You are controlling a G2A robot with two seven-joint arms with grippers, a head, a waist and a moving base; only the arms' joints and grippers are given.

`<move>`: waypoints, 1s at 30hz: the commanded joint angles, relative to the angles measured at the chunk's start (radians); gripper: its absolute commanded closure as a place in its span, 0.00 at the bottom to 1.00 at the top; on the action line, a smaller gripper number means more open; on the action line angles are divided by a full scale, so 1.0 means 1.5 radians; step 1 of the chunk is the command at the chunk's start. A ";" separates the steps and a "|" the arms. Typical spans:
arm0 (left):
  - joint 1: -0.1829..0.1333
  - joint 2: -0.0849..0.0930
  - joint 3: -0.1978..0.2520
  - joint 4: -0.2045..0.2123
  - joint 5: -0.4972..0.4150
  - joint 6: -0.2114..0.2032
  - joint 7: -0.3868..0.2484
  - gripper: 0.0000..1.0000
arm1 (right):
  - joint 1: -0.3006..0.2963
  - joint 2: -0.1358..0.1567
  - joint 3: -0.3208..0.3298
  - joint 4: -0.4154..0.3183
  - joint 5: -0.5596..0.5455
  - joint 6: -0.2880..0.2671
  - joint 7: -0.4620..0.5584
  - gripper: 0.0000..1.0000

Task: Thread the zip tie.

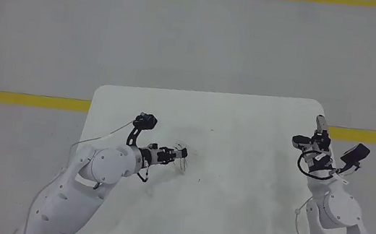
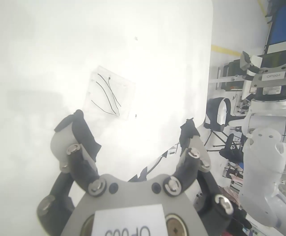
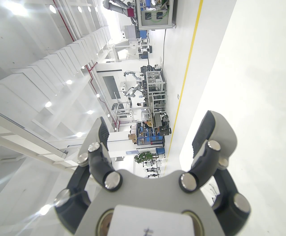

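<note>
Nothing is threaded yet: the zip ties (image 2: 107, 95) are lying loose in a clear tray (image 2: 126, 88) on the tabletop (image 1: 234, 197), the left claw (image 2: 133, 121) is hovering open beside them, and the right claw (image 3: 154, 125) is hanging open, well apart at the tabletop's edge.

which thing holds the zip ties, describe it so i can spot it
On the white table, look just ahead of the left claw. A flat clear square tray lies there, the only item holding thin black zip ties.
</note>
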 commanded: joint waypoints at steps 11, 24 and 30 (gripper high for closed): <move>-0.076 -0.024 0.049 0.022 0.168 0.000 -0.123 0.00 | 0.000 0.000 0.000 0.000 0.000 0.000 0.000 0.00; -0.107 -0.092 0.058 0.032 0.343 0.000 -0.292 0.00 | 0.000 0.000 0.000 0.000 0.000 0.000 0.000 0.00; -0.107 -0.092 0.058 0.032 0.343 0.000 -0.292 0.00 | 0.000 0.000 0.000 0.000 0.000 0.000 0.000 0.00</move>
